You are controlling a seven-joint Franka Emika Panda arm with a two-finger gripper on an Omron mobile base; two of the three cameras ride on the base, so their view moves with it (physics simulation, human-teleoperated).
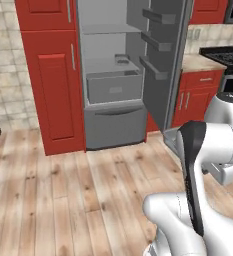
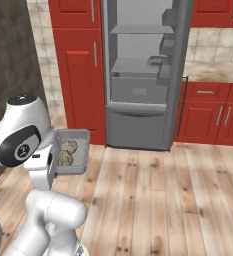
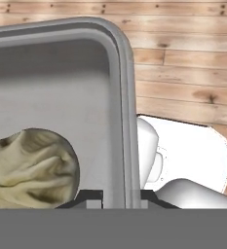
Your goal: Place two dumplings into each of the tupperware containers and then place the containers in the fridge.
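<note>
- Step in hand: transport of a loaded tupperware container [image 2: 73, 150] toward the fridge [image 2: 138, 75]. The container is off any surface, carried in the air above the wooden floor [image 2: 163, 200], beside the arm's upper joints.
- Gripper state: the gripper [image 3: 117, 194] is clamped on the container's rim; in the hand view the rim wall runs down between the two dark fingertips at the bottom edge.
- Contents: two dumplings [image 2: 66, 151] lie inside the container, toward its left half in the right base view. Loading of this container therefore appears complete.
- Fridge state: the door stands open, exposing grey shelves and a drawer [image 1: 113, 86].
- Second container: a grey tray-like shape [image 1: 122, 59] sits on the shelf above the drawer, near its back right corner; too small to confirm.
- Next move calls for: a drive or reach toward the open compartment, the container kept level, then set-down on free shelf area.
- View differences: the right base view shows container and dumplings together; the left base view shows only a container edge [image 1: 170, 140] behind the arm; the hand view shows one dumpling [image 3: 29, 168] at close range.
</note>
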